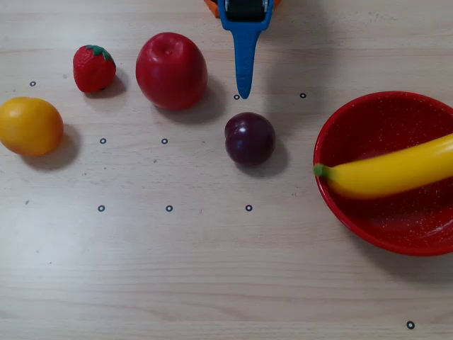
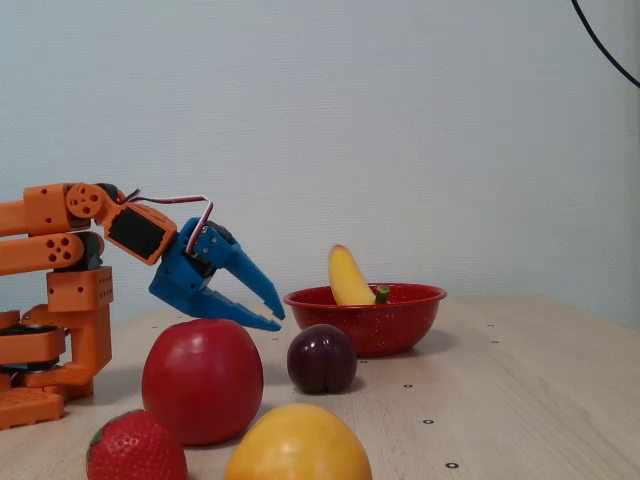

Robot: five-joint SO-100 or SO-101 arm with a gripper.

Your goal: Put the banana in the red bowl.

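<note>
The yellow banana (image 1: 391, 171) lies across the red bowl (image 1: 368, 120) at the right of the overhead view, its green stem tip over the bowl's left rim. From the fixed view the banana (image 2: 346, 279) sticks up out of the red bowl (image 2: 400, 318). My blue gripper (image 2: 277, 314) hangs low near the arm's base, to the left of the bowl and well apart from it, open with nothing between its fingers. Seen from overhead, the gripper (image 1: 243, 92) points down from the top edge, just above the plum.
A dark plum (image 1: 250, 138) sits left of the bowl. A red apple (image 1: 171, 70), a strawberry (image 1: 93, 68) and an orange fruit (image 1: 30, 126) stand at the upper left of the overhead view. The orange arm base (image 2: 55, 340) is at the fixed view's left.
</note>
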